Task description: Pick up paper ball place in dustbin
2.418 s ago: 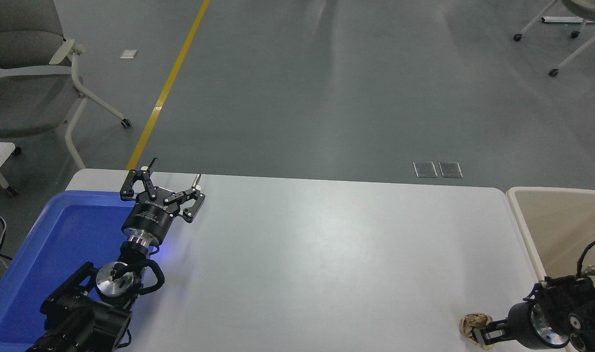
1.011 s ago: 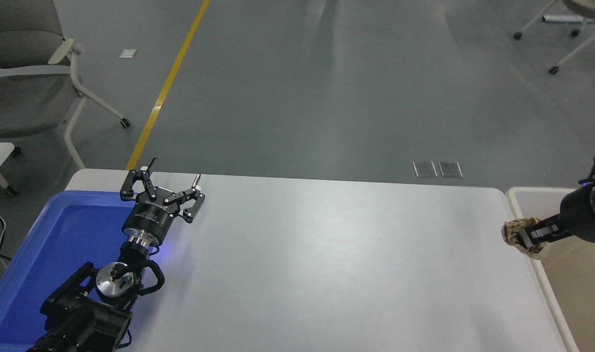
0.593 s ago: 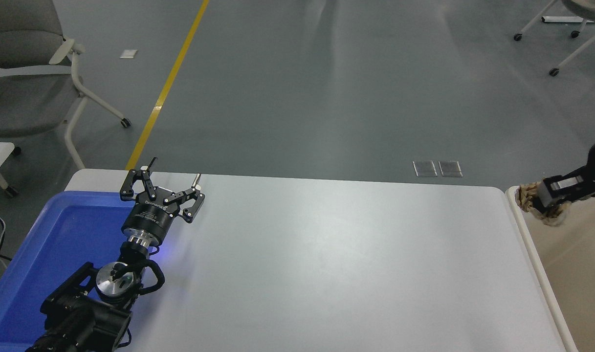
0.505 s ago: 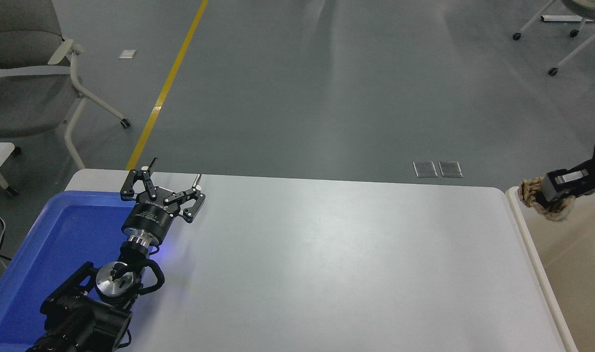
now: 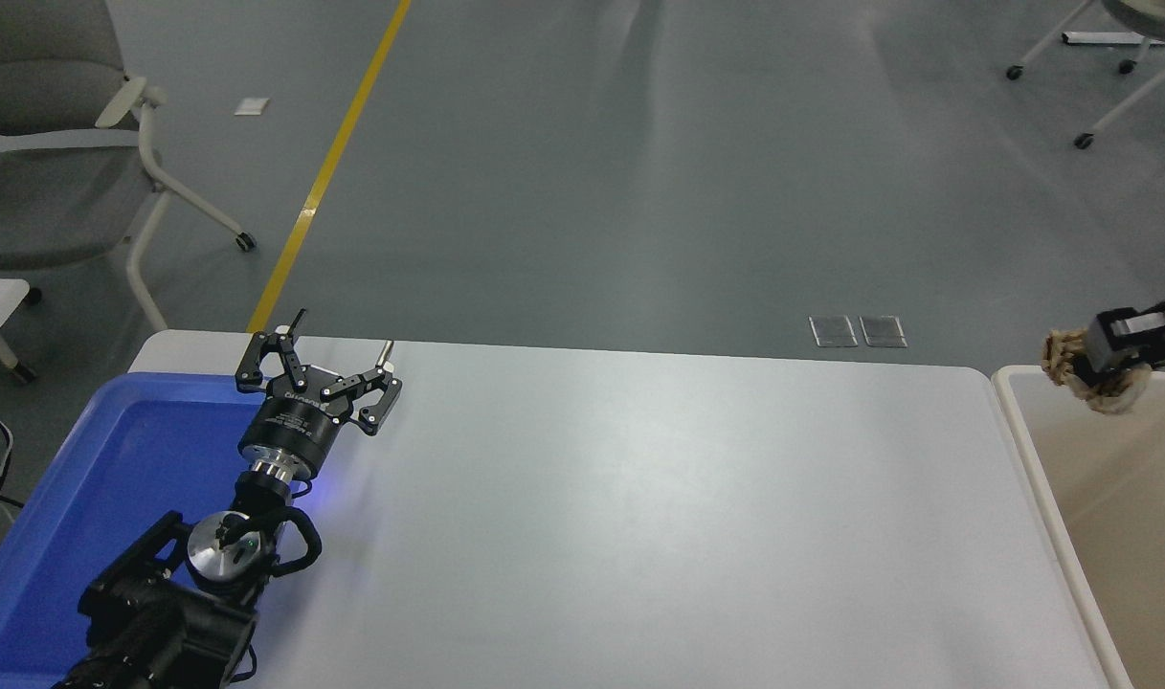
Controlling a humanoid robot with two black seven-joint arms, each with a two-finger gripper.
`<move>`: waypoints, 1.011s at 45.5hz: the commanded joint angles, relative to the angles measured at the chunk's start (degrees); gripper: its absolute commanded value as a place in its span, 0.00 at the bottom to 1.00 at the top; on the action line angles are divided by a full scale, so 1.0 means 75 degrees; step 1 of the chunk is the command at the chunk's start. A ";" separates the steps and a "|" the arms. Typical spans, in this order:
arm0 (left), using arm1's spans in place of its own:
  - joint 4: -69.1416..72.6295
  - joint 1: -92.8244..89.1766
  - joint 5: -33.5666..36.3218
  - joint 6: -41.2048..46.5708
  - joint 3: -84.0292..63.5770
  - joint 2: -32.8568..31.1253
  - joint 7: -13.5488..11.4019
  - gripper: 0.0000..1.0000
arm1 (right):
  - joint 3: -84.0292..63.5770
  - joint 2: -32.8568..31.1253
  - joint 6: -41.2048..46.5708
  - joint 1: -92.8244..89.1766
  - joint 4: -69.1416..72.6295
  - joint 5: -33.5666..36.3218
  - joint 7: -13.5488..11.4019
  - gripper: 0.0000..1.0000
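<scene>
The tan crumpled paper ball (image 5: pixel 1070 364) hangs in the air at the right edge, above the far end of the cream-beige dustbin (image 5: pixel 1041 478). My right gripper (image 5: pixel 1097 356) comes in from the right edge and is shut on the paper ball. Only its fingers and a bit of the wrist show. My left gripper (image 5: pixel 338 352) rests parked at the lower left with its fingers spread open and nothing between them, over the corner of the blue tray.
A bright blue shallow tray (image 5: pixel 84 478) lies at the table's left end under the left arm. The white table (image 5: pixel 639 517) spans the middle. A grey office chair (image 5: pixel 56 172) stands on the floor at the upper left.
My right gripper lifted the paper ball from the table's near right corner, carried it up and away, and now holds it higher and further right, over the dustbin. The left arm has not moved.
</scene>
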 commanded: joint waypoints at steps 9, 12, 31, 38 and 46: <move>0.0001 0.0000 -0.0001 0.0000 0.0000 0.0001 -0.0004 0.99 | 0.2540 -0.0740 -0.1126 -0.4849 -0.3739 0.0809 -0.0045 0.00; 0.0001 0.0000 -0.0001 0.0000 0.0000 0.0001 -0.0004 0.99 | 0.2881 -0.0694 -0.1548 -0.5623 -0.4079 0.1183 -0.0057 0.00; 0.0001 0.0000 -0.0001 0.0000 0.0000 0.0001 -0.0004 0.99 | 0.3057 0.0759 -0.2861 -0.8741 -0.7160 0.3831 -0.0092 0.00; 0.0001 0.0000 -0.0001 0.0000 0.0000 0.0001 -0.0004 0.99 | 0.3279 0.1533 -0.3166 -0.9773 -0.8311 0.5110 -0.0244 0.00; 0.0001 0.0000 -0.0001 0.0000 0.0000 0.0001 -0.0004 0.99 | 0.4134 0.1779 -0.3868 -1.0242 -0.8357 0.5181 -0.0549 0.00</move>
